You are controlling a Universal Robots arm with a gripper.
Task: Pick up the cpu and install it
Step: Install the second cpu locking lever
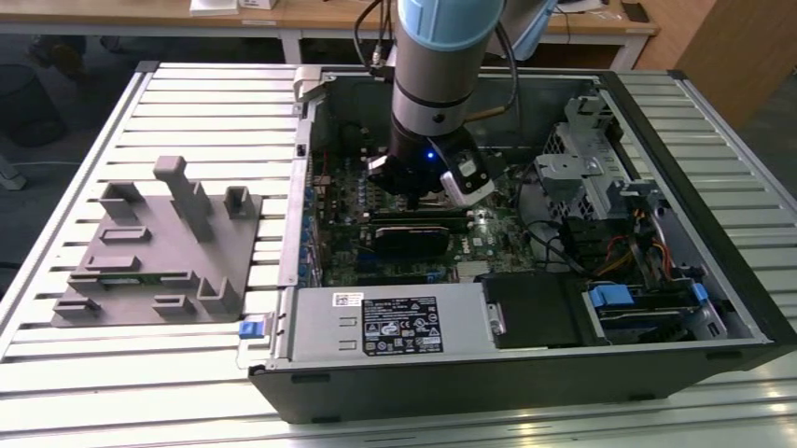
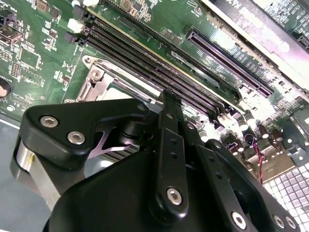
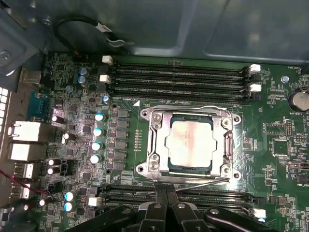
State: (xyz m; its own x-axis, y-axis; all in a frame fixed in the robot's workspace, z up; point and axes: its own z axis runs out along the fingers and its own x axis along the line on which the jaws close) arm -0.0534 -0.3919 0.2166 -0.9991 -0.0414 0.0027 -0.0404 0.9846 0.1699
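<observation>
I see a slatted metal table (image 1: 100, 121) carrying two things: a grey plastic holder (image 1: 156, 252) toward the exterior view's left, and the open computer case (image 1: 524, 378) beside it.

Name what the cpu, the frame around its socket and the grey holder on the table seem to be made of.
The cpu: pale brushed metal top, softly reflective. The socket frame: bright polished metal, with glints. The grey holder: probably matte plastic, uniformly dull.

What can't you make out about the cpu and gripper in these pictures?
- Exterior view: the cpu and socket are hidden behind the arm.
- First wrist view: the cpu sits in the socket; whether the frame is latched is unclear.
- Both wrist views: the gripper's fingertips are in view, but their height above the board is unclear.
</observation>
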